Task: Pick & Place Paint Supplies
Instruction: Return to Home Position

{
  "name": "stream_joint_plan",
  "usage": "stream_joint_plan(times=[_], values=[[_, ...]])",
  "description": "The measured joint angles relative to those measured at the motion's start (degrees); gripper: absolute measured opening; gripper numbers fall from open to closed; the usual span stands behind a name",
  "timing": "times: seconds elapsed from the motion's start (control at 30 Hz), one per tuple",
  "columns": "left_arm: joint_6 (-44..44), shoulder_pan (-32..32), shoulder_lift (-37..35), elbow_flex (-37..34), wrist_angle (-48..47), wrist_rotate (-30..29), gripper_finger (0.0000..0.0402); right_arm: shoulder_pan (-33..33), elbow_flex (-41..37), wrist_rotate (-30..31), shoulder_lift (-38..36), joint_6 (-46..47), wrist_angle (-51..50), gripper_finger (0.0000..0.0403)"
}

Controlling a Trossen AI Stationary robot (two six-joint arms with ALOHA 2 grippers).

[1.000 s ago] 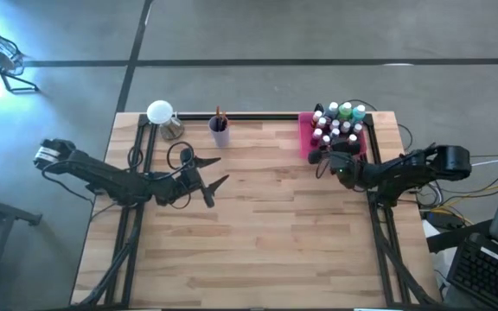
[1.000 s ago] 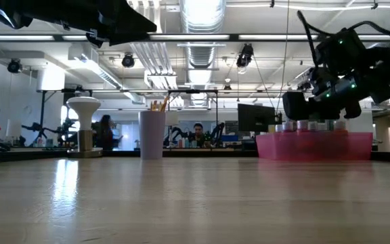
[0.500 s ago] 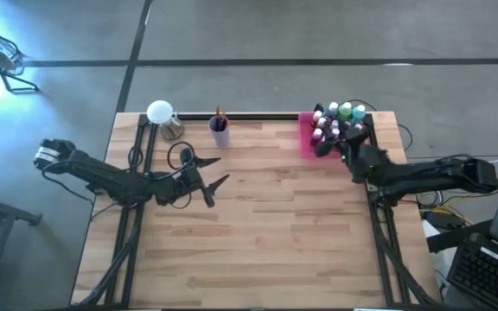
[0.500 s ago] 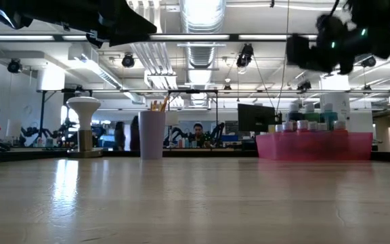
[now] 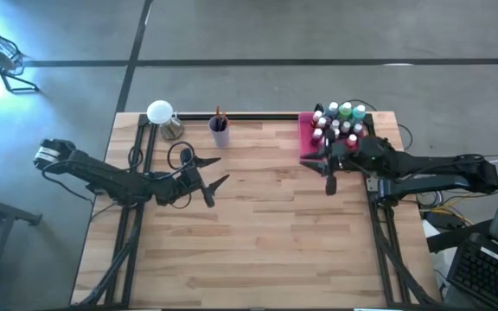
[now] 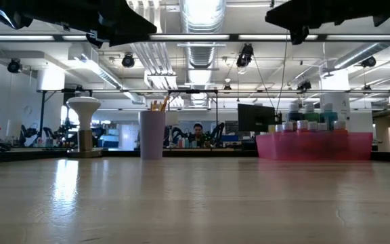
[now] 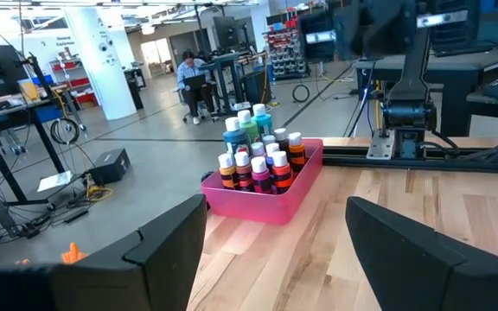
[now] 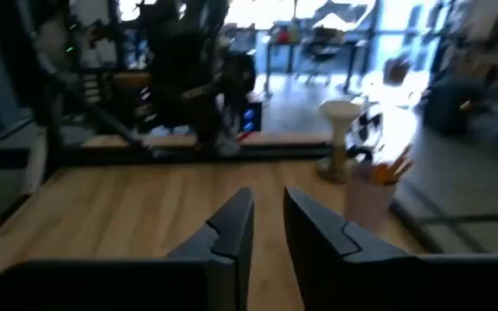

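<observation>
While the right claw (image 8: 268, 192) hangs over the counter (image 5: 258, 250) with its two fingers parted by only a narrow gap and nothing between them, the paint bottles (image 5: 339, 121) stand just behind it, packed into the pink tray (image 5: 304, 138) at the counter's back edge. Each bottle is upright, its long axis vertical and its white cap on top. Blue, green, red, orange and purple bodies show, and their labels are too small to read. Well off to that claw's side, toward the left arm, is the lilac cup (image 5: 220, 135). Thin brushes (image 6: 158, 104) stand in it, leaning slightly, their ends poking above the rim. Just past the cup sits a white domed lamp (image 5: 159, 112). The left claw (image 5: 221, 169) hangs above the counter's left part, fingers spread wide and empty, facing across the wood toward the tray, with the cup behind it and nearer the back. A black rail (image 5: 266, 116) runs along the counter's back edge behind the cup. In the room beyond, a person (image 7: 186, 73) sits at a desk.
</observation>
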Motion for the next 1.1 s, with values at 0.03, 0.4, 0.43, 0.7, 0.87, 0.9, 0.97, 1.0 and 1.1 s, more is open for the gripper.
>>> stream_joint_plan(times=[0.03, 0.4, 0.43, 0.7, 0.87, 0.9, 0.97, 1.0, 1.1], values=[[0.0, 0.0, 0.0, 0.0, -0.01, -0.01, 0.0282, 0.0, 0.14, -1.37, 0.06, 0.61, -1.58, 0.0054], [0.0, 0.0, 0.04, 0.0, -0.68, -0.02, 0.0282, 0.38, -10.49, -4.11, -11.24, 1.16, -2.08, 0.0014], [0.0, 0.0, 0.04, 0.0, -0.72, 0.0, 0.0282, 0.44, -11.39, -4.26, -12.55, 1.17, -2.01, 0.0012], [0.0, 0.0, 0.04, 0.0, -0.85, -0.02, 0.0282, 0.48, -20.04, -4.0, -26.02, -1.09, -2.08, 0.0009], [0.0, 0.0, 0.04, 0.0, -0.99, -0.02, 0.0282, 0.48, -24.04, -2.63, -32.36, -2.3, -2.09, 0.0009], [0.0, 0.0, 0.04, 0.0, -1.04, 0.0, 0.0282, 0.48, -24.74, -2.66, -33.06, -2.35, -2.1, 0.0009], [0.0, 0.0, 0.04, 0.0, -1.14, 0.0, 0.0282, 0.48, -25.96, -2.63, -34.27, -2.11, -2.14, 0.0009], [0.0, 0.0, 0.04, 0.0, -1.14, -0.01, 0.0282, 0.48, -26.45, -2.63, -34.57, -1.71, -2.08, 0.0009], [0.0, 0.0, 0.04, -0.02, -1.37, -0.02, 0.0282, 0.49, -27.74, 5.11, -34.35, 3.82, -2.01, 0.0008]])
